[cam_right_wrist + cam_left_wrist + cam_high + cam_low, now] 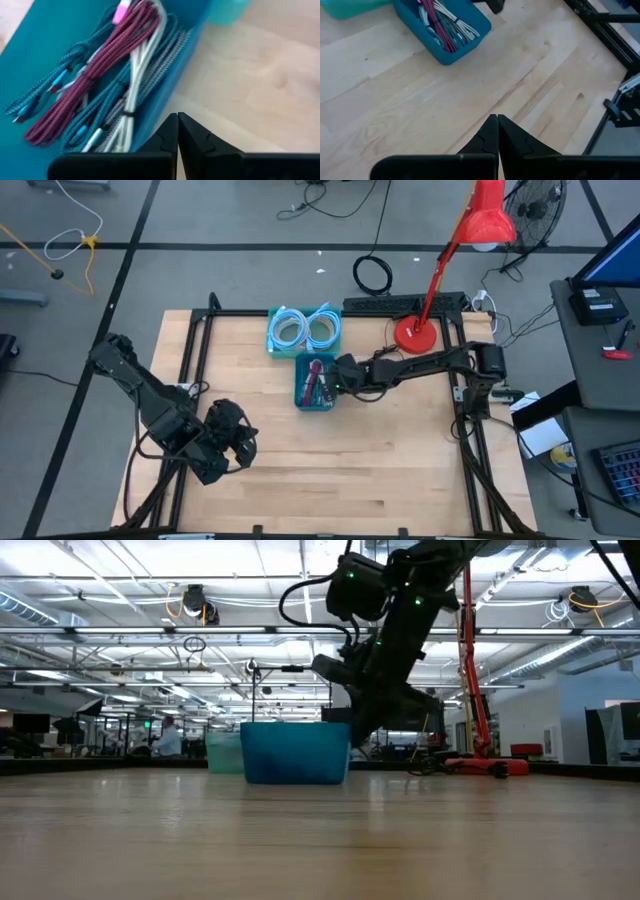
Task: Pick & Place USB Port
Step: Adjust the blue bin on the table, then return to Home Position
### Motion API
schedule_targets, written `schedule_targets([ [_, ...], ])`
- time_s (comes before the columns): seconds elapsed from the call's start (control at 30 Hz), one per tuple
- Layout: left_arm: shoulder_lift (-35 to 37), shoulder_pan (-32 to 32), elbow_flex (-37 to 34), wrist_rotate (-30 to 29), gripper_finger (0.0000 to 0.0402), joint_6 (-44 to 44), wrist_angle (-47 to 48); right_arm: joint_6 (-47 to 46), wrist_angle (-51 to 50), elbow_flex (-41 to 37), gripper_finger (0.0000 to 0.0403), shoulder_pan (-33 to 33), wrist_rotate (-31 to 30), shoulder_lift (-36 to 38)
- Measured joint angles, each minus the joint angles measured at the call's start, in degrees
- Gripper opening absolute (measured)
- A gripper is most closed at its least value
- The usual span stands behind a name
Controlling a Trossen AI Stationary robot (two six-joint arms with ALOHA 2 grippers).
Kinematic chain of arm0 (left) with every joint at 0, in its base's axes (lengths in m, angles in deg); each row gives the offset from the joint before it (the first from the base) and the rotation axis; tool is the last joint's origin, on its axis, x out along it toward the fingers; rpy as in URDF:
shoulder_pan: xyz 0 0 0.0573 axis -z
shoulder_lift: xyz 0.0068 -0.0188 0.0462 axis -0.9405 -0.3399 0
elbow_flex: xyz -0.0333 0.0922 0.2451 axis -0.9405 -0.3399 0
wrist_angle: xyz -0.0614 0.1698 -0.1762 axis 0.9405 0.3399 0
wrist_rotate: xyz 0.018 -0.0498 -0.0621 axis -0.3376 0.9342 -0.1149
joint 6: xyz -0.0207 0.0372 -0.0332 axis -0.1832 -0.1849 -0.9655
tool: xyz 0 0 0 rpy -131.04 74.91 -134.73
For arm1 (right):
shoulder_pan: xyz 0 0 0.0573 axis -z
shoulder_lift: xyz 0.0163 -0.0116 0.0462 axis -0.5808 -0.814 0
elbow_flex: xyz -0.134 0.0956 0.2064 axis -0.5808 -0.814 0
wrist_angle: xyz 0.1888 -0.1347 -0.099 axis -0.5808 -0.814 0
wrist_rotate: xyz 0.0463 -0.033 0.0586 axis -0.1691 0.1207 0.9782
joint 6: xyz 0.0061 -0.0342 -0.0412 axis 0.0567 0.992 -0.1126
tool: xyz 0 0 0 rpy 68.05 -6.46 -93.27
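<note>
A blue bin (pixel 315 384) in the middle of the table holds a bundle of maroon, teal and white USB cables (pixel 107 75). My right gripper (pixel 177 116) is shut and slants down just above the bin's right wall (pixel 175 85); the high view shows it beside the bin (pixel 338 376), and no touch shows. Near the table's left front, my left gripper (pixel 497 118) is shut over bare wood, well away from the bin (pixel 442 27).
A light-teal bin (pixel 303 330) with coiled pale-blue cables stands just behind the blue bin. At the back right is a red desk lamp (pixel 415 332). A black frame (pixel 190 350) runs along the table's edges. Bare wood (pixel 350 470) fills the front half.
</note>
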Motion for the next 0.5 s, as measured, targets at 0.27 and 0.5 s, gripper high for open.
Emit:
schedule_targets([
  [0.27, 0.0, 1.19, 0.0, 0.02, 0.0, -2.4, 3.59, 0.85, -5.37, 1.22, 0.0, 0.86, -2.29, 0.93],
  [0.5, 0.53, 1.2, -0.02, 1.29, 0.0, -4.43, 7.82, 0.83, -4.63, 1.24, 0.0, -1.68, -2.09, 2.98],
])
